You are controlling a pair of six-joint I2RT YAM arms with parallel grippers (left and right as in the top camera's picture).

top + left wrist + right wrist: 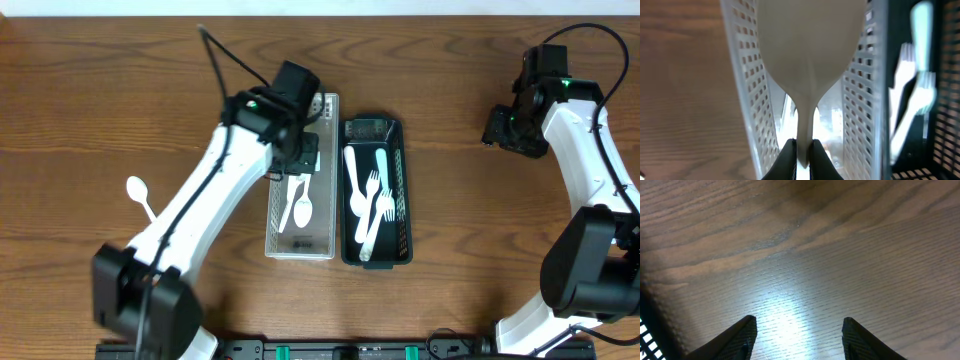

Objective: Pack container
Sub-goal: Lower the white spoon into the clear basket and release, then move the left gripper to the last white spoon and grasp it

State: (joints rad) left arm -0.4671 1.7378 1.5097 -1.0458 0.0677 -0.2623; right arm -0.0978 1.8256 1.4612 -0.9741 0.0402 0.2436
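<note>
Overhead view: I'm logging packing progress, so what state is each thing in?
Left claw, shut on held spoon.
Right claw, open, holding nothing.
White basket, upright, held spoon above it.
Black basket, upright, holding cutlery.
Loose spoon, lying on table, unpacked.

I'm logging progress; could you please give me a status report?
Left gripper shut on spoon above white tray. Right gripper open, aside. One loose spoon on table.
</note>
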